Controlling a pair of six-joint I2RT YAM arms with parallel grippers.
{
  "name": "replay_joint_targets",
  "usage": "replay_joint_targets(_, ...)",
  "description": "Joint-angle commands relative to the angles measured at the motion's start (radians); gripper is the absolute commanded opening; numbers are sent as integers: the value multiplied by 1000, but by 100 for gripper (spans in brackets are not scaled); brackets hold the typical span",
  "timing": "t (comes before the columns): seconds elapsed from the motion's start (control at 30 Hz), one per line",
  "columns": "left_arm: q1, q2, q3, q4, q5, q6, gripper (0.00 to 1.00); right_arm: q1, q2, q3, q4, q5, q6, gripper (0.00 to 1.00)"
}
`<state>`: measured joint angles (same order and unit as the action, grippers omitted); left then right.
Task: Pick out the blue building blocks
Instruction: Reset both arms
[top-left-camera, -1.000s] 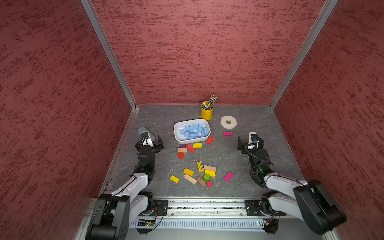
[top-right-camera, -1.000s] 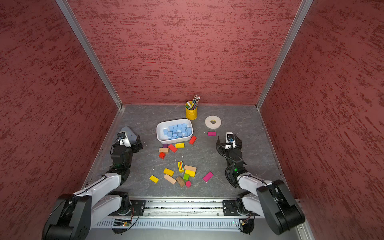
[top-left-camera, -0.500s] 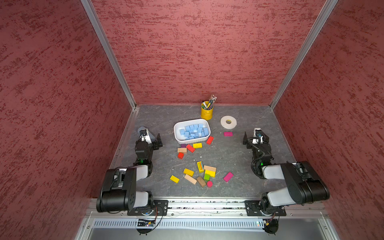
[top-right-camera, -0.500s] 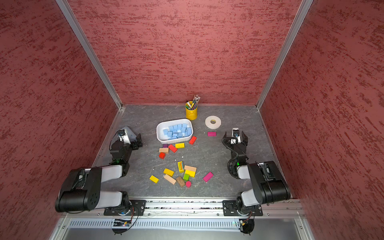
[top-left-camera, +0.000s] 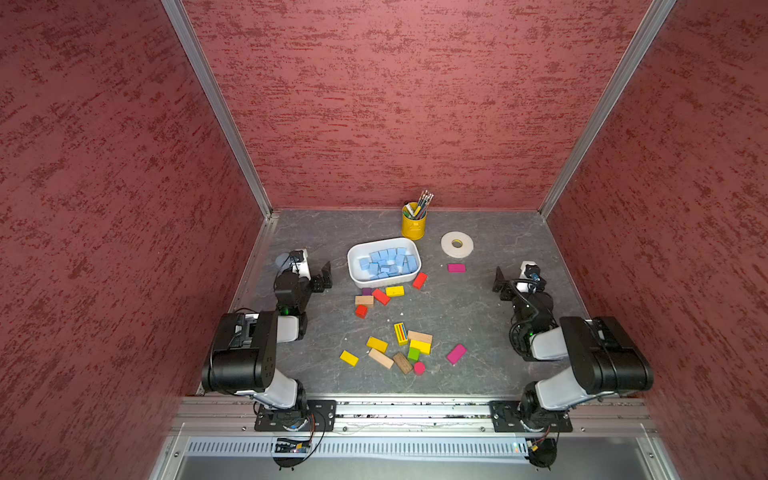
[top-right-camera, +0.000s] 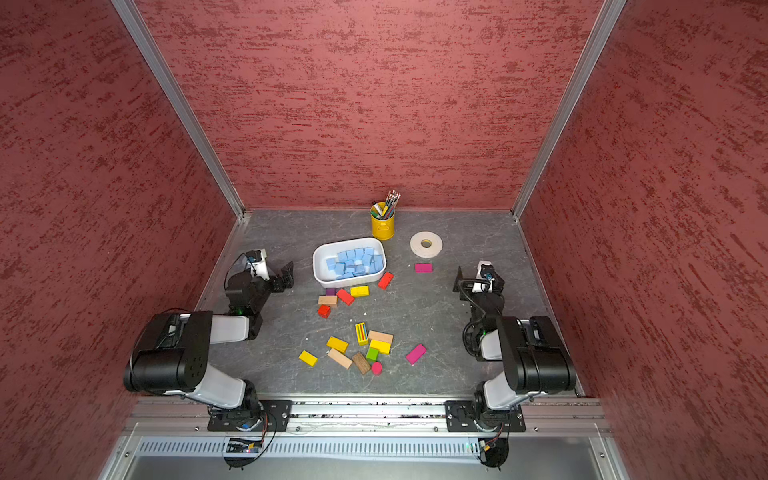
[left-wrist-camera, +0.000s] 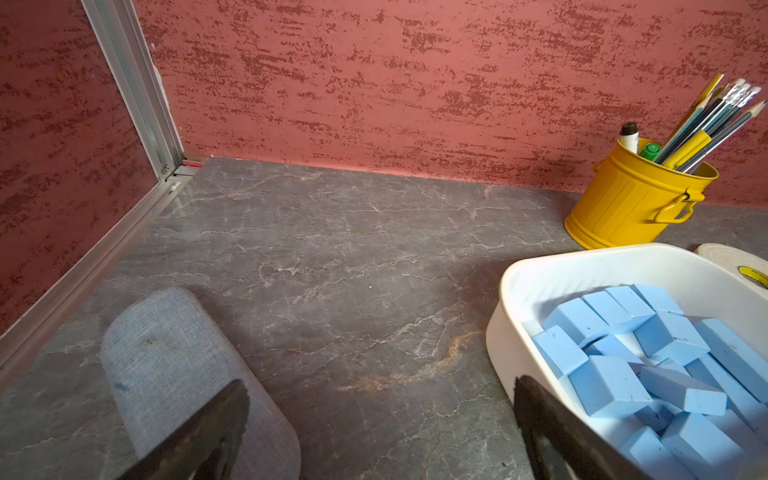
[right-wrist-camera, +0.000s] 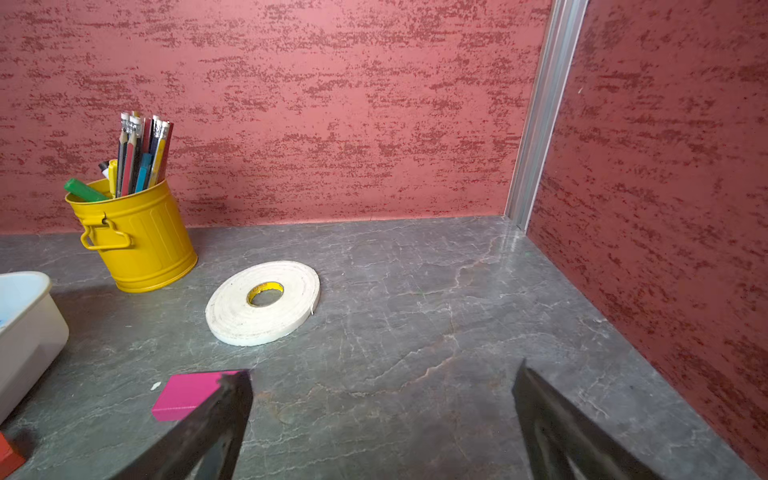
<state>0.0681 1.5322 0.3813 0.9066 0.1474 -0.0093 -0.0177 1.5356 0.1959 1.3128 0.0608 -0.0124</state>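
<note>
Red walls (top-left-camera: 374, 104), seemingly stucco, enclose grey marbled tabletop (top-left-camera: 457, 316); left pincer (left-wrist-camera: 380, 399) and right pincer (right-wrist-camera: 382, 386) spread (blue blocks (top-left-camera: 386, 264) in tub (top-left-camera: 384, 282)).

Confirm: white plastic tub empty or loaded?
Loaded. The white plastic tub holds a loose pile of light blue blocks; no blue block shows outside it.

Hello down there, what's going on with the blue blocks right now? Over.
Left tool open, empty. Right tool open, empty. Blue blocks piled in white tub, none seen loose among other-coloured blocks. Nothing in the way.
</note>
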Motion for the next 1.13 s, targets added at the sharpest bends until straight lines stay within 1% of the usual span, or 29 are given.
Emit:
replay_joint_targets(0.0, -3, 0, 1, -25, -1, 15, 99, -5, 3, 16, 17, 28, 25, 99)
replay_joint_targets(0.77, -7, -1, 0, -21, -14, 13, 100, -3, 3, 19, 15, 33, 26, 99)
replay_joint_targets(1.0, -6, -1, 0, -21, -15, 13, 100, -2, 3, 15, 23, 4, 16, 99)
replay_joint_targets(1.1, -7, -3, -4, -17, -13, 14, 100, -3, 2, 15, 18, 32, 27, 99)
